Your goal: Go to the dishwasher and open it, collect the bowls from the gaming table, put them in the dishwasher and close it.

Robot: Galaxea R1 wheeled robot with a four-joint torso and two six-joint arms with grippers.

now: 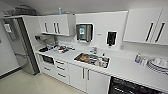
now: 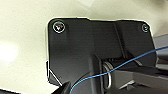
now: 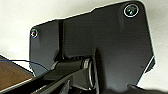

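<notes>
Sink (image 1: 78, 58) holds dishes; dishwasher (image 1: 130, 87) shows dark racks.

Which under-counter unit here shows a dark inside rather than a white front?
The dishwasher, at the far right end under the counter beyond the sink. It shows dark racks; the cupboard doors and drawers beside it are white with bar handles.

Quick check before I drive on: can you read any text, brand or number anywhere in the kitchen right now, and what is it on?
No text can be read.
Paper towel dispenser on the wall: a teal panel on its front, too blurred to read.
Small label on the wall beside it: too small.
Bottle on the counter: label blurred.
Notice at far left: unreadable.
Dishwasher: no marking visible.
</notes>
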